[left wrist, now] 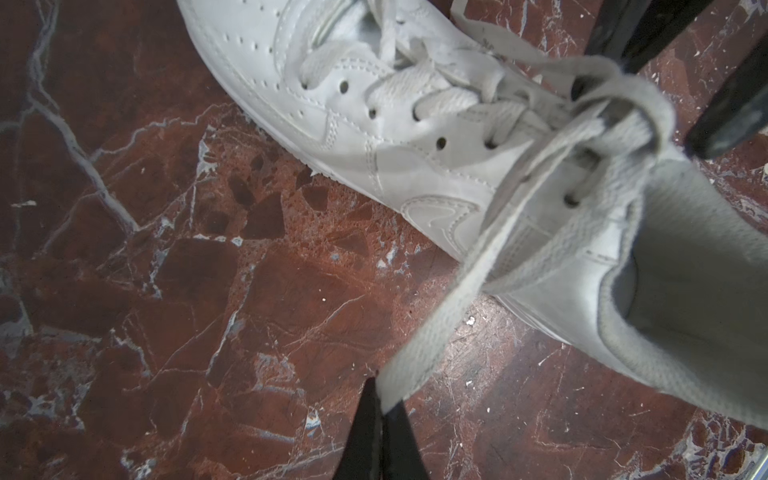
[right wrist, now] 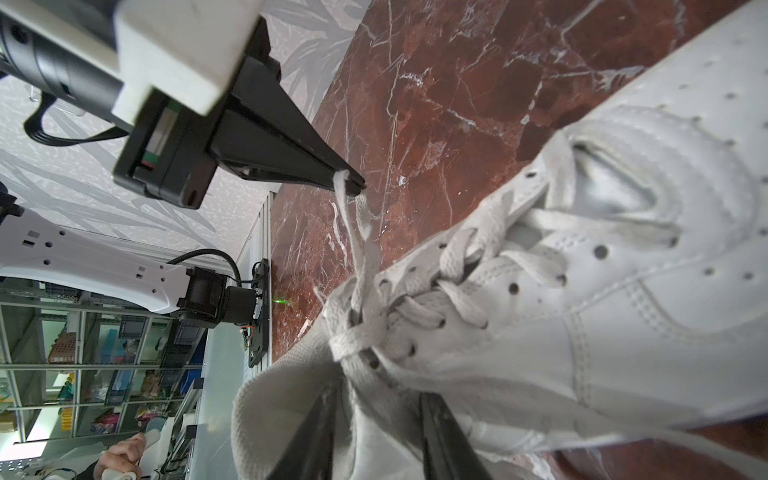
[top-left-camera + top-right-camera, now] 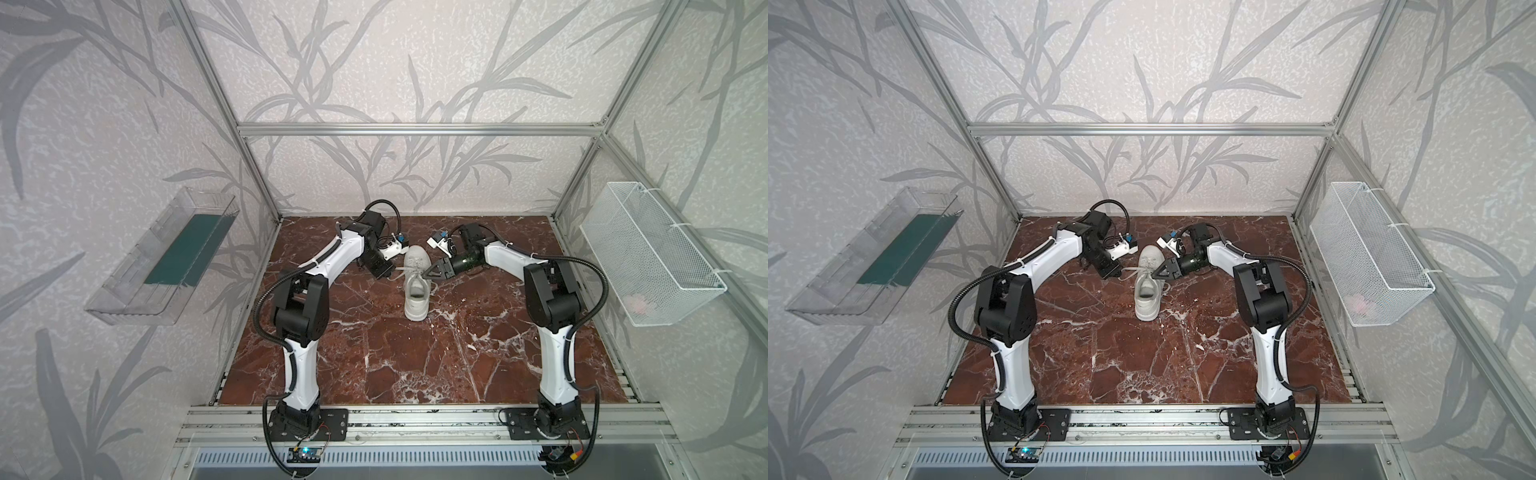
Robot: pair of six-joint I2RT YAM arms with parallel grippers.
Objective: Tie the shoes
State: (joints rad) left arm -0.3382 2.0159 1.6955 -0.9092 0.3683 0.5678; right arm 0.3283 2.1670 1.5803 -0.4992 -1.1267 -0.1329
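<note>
You have the white sneaker (image 3: 417, 291), smooth perforated upper, standing mid-way on the bench (image 3: 374, 353) of glossy red veined marble, toe toward the leaf-patterned back wall (image 3: 415, 174); left jaws pinched shut on a flat woven lace (image 1: 457, 291), right jaws partly open astride the lace crossing, contact there unclear.

Both top views look steeply down from afar over the whole red-brown marble tabletop (image 3: 415, 357). Wrist views sit close behind the left gripper (image 1: 380, 399) and right gripper (image 2: 378, 395), both facing the flat white laces (image 1: 436, 104) of the white leather sneaker (image 2: 623, 324) ahead.
</note>
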